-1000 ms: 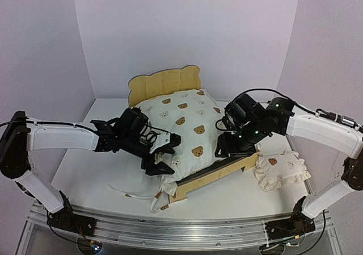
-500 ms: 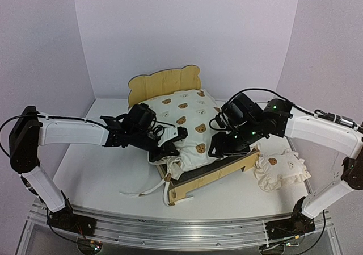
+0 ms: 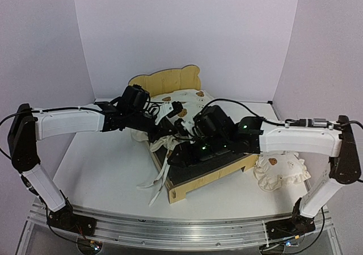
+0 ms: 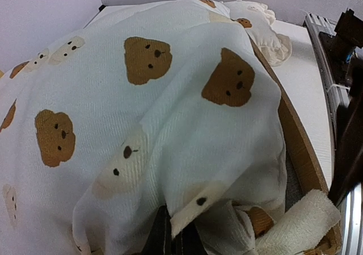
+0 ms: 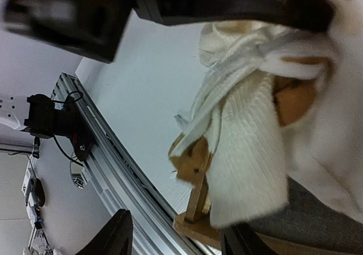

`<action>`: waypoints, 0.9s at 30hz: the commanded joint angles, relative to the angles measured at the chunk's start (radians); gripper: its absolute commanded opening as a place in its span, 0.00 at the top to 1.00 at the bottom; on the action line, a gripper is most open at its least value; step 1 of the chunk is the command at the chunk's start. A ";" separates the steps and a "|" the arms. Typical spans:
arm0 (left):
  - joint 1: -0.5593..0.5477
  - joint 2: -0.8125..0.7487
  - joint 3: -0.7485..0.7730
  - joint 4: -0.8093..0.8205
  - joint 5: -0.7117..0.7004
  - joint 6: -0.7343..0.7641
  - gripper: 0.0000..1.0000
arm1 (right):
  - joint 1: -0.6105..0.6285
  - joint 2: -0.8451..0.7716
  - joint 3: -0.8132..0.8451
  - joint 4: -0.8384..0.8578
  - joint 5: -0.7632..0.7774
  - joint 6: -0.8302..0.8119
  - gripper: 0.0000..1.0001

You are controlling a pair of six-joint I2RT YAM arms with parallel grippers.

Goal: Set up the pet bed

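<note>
The pet bed (image 3: 191,190) stands mid-table, its bear-eared headboard (image 3: 164,82) at the back and its dark base (image 3: 207,171) showing. The cream bear-print cushion (image 3: 190,99) is bunched toward the headboard, with ties (image 3: 155,182) trailing off the left rail. My left gripper (image 3: 170,114) is shut on the cushion's edge; the cushion (image 4: 142,96) fills the left wrist view above the pinching fingers (image 4: 159,241). My right gripper (image 3: 177,153) hangs open over the bed's left side, above the frame and close to the hanging cushion corner (image 5: 249,153).
The small ruffled bear-print pillow (image 3: 281,171) lies on the table right of the bed. White walls close in the back and both sides. The aluminium rail (image 3: 181,232) runs along the near edge. The two arms cross closely over the bed.
My left gripper closed on the cushion and pulled it up toward the headboard, uncovering the dark base. My right arm swung left across the bed, its jaws narrowing a little.
</note>
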 commanded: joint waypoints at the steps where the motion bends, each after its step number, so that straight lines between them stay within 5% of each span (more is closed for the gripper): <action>1: 0.022 -0.034 0.028 0.025 0.003 -0.019 1.00 | 0.016 0.108 -0.001 0.173 -0.001 0.047 0.46; 6: 0.031 -0.041 0.018 0.028 0.012 -0.020 1.00 | 0.017 0.148 0.010 0.189 0.036 0.047 0.47; 15: 0.051 -0.045 0.016 0.027 0.014 -0.016 1.00 | 0.017 0.153 0.000 0.208 0.010 0.001 0.99; 27: 0.081 -0.068 0.002 0.011 0.014 0.019 1.00 | 0.016 0.051 0.234 -0.121 0.196 -0.226 1.00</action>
